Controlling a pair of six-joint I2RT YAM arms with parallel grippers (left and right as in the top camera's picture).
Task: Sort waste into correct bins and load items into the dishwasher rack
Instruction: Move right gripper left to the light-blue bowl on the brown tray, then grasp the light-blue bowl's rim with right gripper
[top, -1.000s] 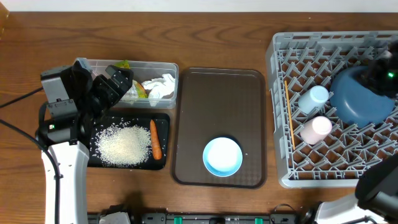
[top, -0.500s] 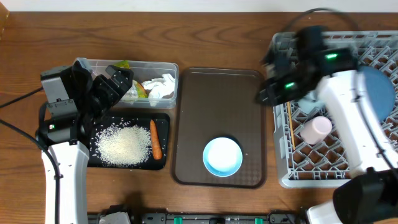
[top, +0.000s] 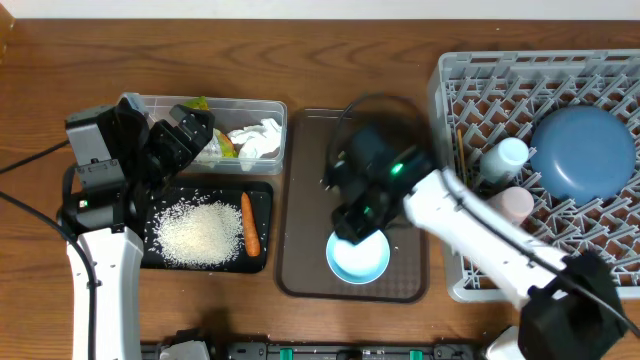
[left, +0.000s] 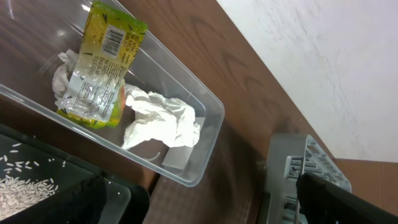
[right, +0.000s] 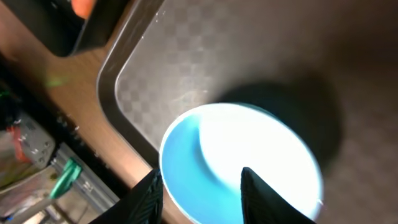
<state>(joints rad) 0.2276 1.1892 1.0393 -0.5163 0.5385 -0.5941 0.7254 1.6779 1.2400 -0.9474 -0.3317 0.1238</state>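
Observation:
The white-and-light-blue bowl sits on the brown tray. My right gripper hovers over its far rim, open, one finger outside the rim and one above the inside. The dishwasher rack holds the dark blue plate, light blue cup, pink cup and chopsticks. The clear tub holds the wrapper and tissue. Rice and the carrot lie in the black tray. My left gripper hangs open over the tub's edge.
The brown serving tray lies between the two bins and the rack. The right arm stretches across from the lower right over the rack's left corner. The table's front edge runs close below the tray.
My right arm has swung left from the plate in the rack to above the bowl, and its jaws have widened. The plate stays in the rack. The left arm has not moved.

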